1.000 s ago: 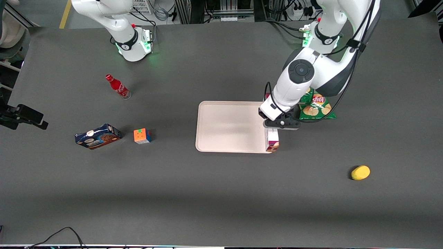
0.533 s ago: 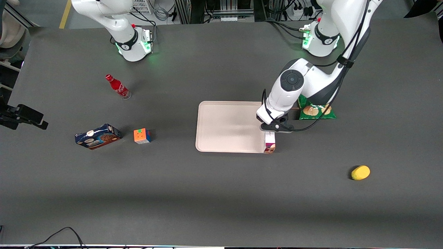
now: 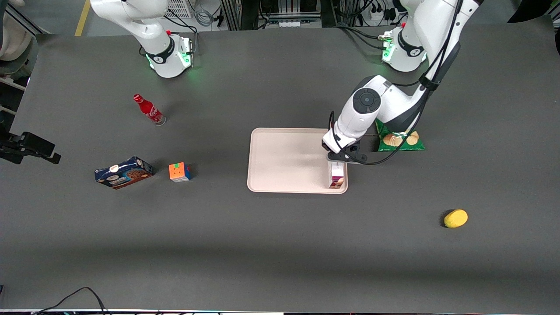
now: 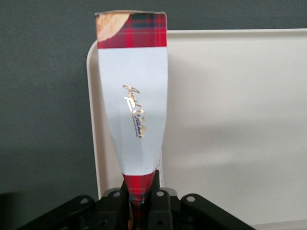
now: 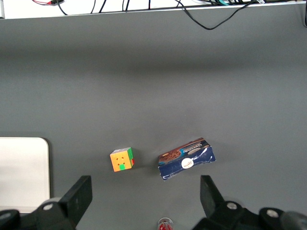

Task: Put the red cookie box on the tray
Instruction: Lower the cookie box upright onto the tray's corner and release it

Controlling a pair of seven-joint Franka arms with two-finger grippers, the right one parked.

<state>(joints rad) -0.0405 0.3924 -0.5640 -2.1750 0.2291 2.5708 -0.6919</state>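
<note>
- The red cookie box (image 3: 336,176) is being held upright at the tray (image 3: 284,162), by the corner nearest the front camera on the working arm's side; in the front view it is showing in the lower right corner of the tray, just inside the rim.
- The gripper (image 3: 340,158) is clenched on the box's end, directly above the part showing in the front view; in the wrist view the black fingers (image 4: 153,191) are pinching the tartan end of the red cookie box (image 4: 133,100).
- Judgement on the step in hand: the box is close to the tray edge (image 4: 94,120), but inside the rim. Making sure the carton is resting on the tray floor, lowering only if it is not there yet, then releasing, is looking like the safer sequence.
- Whether the box is already touching the tray floor cannot be told.
- Appearance: long slim carton, red tartan pattern, large white label panel with gold script, a cookie picture at the free end.
- Outward: a green chip bag (image 3: 400,139) is lying just beside the tray, partly under the arm; a yellow lemon (image 3: 455,218) is sitting well apart, lower right of the frame.
- Toward the parked arm's end: a colour cube (image 3: 180,172), a blue cookie box (image 3: 124,172), a red bottle (image 3: 148,109).
</note>
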